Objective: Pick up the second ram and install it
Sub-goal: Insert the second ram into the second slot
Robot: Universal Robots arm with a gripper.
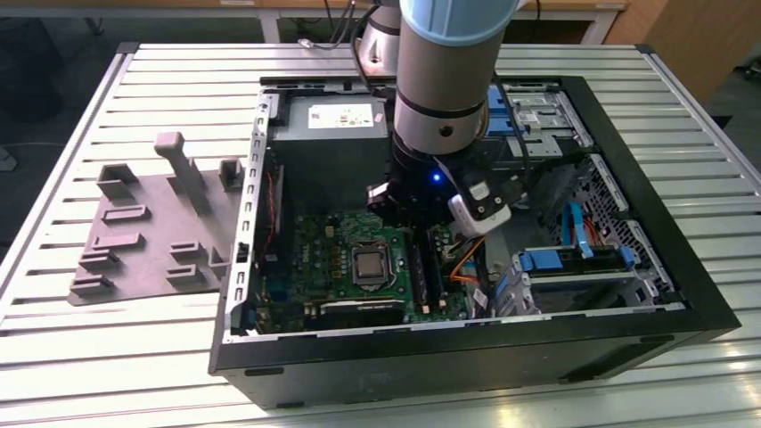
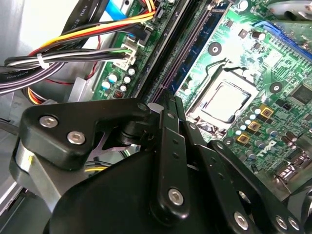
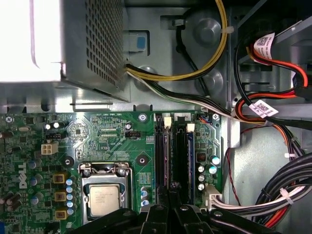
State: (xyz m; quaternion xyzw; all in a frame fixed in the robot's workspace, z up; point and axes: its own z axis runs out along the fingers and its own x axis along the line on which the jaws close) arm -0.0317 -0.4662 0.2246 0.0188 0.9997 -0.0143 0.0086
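Observation:
My gripper [image 1: 411, 217] hangs low inside the open computer case, over the long black slots of the green circuit board [image 1: 315, 259]. In both wrist views its black fingers [image 2: 165, 122] stand nearly together, shut on the near end of the second ram [image 3: 171, 156]. That ram is a thin dark stick seen edge-on, running along a slot [image 2: 190, 53] beside the processor [image 3: 105, 197]. In the exterior view the stick [image 1: 420, 267] stands upright in the slot just below the gripper. The arm hides its far end.
The grey plastic holder block [image 1: 143, 232] with upright posts lies on the slatted table at the exterior view's left. A power supply box [image 1: 327, 125] sits behind the board. Cable bundles [image 3: 273, 200] and blue drive bays [image 1: 571, 263] crowd the case's other side.

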